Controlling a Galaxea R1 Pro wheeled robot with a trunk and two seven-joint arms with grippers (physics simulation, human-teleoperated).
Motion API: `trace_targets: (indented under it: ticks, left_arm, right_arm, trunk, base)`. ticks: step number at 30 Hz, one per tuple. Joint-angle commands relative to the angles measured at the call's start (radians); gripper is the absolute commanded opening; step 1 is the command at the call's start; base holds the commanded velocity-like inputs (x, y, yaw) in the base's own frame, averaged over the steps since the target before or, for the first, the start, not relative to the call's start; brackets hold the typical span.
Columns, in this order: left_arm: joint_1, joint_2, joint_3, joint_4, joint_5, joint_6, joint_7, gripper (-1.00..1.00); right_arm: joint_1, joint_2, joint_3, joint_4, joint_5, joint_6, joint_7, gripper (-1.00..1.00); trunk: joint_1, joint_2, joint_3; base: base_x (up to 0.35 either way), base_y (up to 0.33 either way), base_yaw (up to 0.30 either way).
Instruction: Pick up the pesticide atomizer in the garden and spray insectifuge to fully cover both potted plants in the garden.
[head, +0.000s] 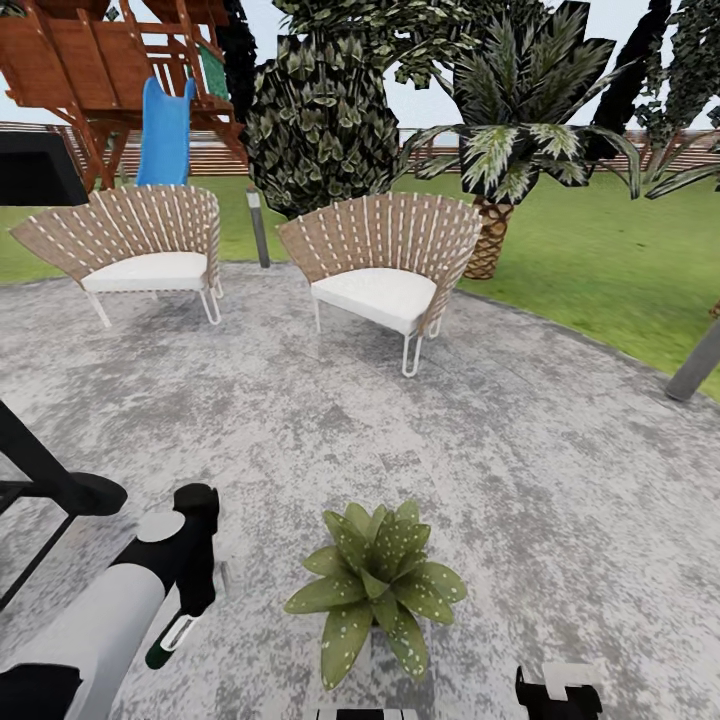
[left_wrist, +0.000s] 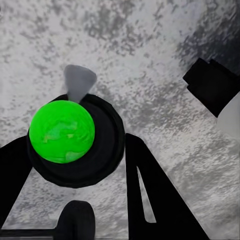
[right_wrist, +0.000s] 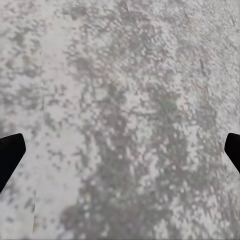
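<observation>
Left claw (head: 185, 625) pinches the pesticide atomizer (head: 165, 650) just left of a potted plant (head: 375, 590) on grey paving; right claw (right_wrist: 120, 150) spread wide. Risk: nozzle aimed off, spray hits paving, leaves w/o full cover.

One potted plant (head: 375, 585), low rosette of broad pointed green leaves with pale speckles, upright on grey paving at 6 o'clock in head view. Pesticide atomizer (left_wrist: 75, 142) between left gripper fingers: dark round body, bright green top.
</observation>
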Motion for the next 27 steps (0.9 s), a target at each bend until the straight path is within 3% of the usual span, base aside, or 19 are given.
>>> trace_targets:
  ticks: [1,11,18,27]
  left_arm:
    - [0.0,0.001,-0.005,0.0,-0.005,0.012,-0.007,-1.0]
    - [-0.011,-0.025,-0.002,-0.005,-0.009,0.022,-0.007,-1.0]
    - [-0.011,-0.03,-0.002,-0.005,-0.009,0.023,-0.007,-1.0]
    - [-0.003,-0.029,-0.002,-0.005,-0.008,0.022,-0.007,-1.0]
  right_arm:
    - [-0.001,0.0,0.002,0.001,0.011,0.001,-0.009,1.0]
    - [-0.001,0.0,0.002,0.001,0.01,0.001,-0.009,1.0]
    - [-0.001,-0.003,0.001,0.003,0.011,0.001,-0.009,1.0]
    - [-0.001,-0.002,0.0,0.001,0.01,0.001,-0.009,1.0]
  trunk:
    - [0.0,0.0,-0.001]
    - [0.0,0.0,-0.001]
    - [0.0,0.0,-0.001]
    - [0.0,0.0,-0.001]
  base:
    - [0.0,0.0,0.013]
    - [0.0,-0.012,0.118]
    - [0.041,-0.242,0.006]
    - [0.236,-0.149,0.0]
